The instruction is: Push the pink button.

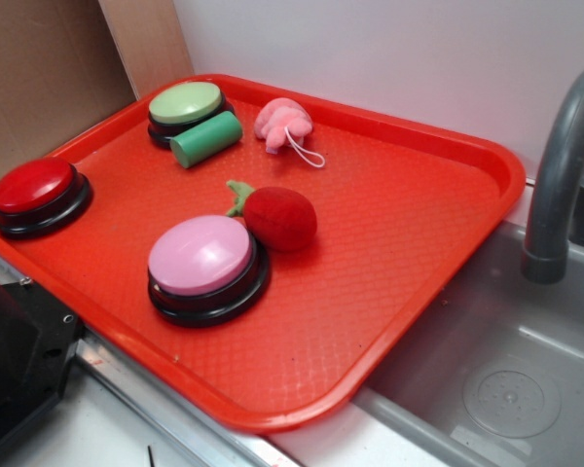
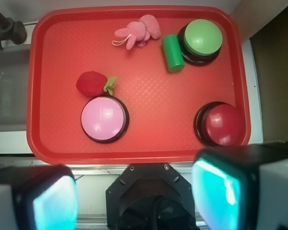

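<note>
While only the wrist view shows the fingers (image 2: 134,201) spread, both show the pink button (image 1: 202,255).

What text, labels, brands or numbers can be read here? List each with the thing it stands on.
None can be read.
The pink button, red button and green button have plain tops.
The green cylinder, strawberry plush, pink plush toy and red tray show no print.
The sink has a round embossed mark, too faint to read.

My end effector (image 2: 134,199) hangs high, facing straight down, its two fingers (image 2: 221,196) spread wide apart, holding nothing.
</note>
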